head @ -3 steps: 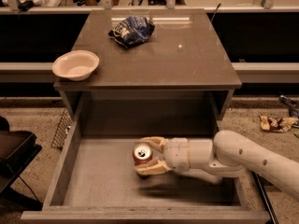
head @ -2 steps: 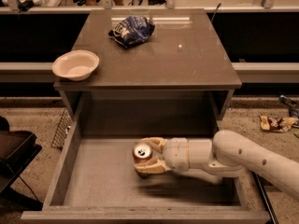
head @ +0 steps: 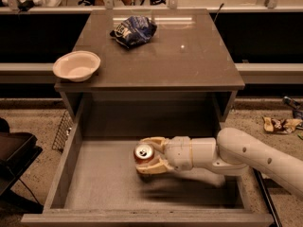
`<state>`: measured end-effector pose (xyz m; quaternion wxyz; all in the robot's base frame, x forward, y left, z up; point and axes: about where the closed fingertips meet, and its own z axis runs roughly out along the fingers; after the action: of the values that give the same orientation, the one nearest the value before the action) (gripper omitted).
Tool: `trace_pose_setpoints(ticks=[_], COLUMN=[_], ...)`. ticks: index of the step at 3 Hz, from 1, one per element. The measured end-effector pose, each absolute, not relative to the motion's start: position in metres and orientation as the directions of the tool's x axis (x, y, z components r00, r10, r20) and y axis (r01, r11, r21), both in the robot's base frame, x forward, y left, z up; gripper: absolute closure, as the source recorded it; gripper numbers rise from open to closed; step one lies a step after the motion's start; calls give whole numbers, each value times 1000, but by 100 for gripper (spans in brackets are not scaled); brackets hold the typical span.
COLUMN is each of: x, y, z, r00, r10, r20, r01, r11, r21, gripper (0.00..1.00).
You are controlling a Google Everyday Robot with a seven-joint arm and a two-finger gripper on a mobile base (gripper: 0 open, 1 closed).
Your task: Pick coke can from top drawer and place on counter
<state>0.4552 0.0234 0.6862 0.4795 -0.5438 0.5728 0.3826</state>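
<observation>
The coke can [head: 143,153], red-orange with a silver top, stands upright in the open top drawer [head: 102,174], near its middle. My gripper [head: 150,156] reaches in from the right on a white arm. Its pale fingers [head: 152,143] sit against the far and near sides of the can and are shut on it. The can is at or just above the drawer floor; I cannot tell which. The counter [head: 180,65] is the glossy grey-brown cabinet top behind and above the drawer.
A white bowl [head: 76,65] sits at the counter's left front corner. A blue-and-white chip bag [head: 133,30] lies at its back middle. A wire basket [head: 61,129] hangs left of the cabinet. Litter [head: 279,124] lies on the floor at the right.
</observation>
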Motion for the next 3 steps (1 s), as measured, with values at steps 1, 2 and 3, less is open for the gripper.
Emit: trace_pose_setpoints(ticks=[1, 2, 3], x=[461, 472, 506], y=[10, -3, -13], z=[752, 816, 868], r00=[50, 26, -21], r10=[-264, -275, -257], r20=[-963, -961, -966], r01=[-993, -994, -992], r11=[91, 96, 124], r21=[-77, -55, -11], gripper=[100, 100, 100])
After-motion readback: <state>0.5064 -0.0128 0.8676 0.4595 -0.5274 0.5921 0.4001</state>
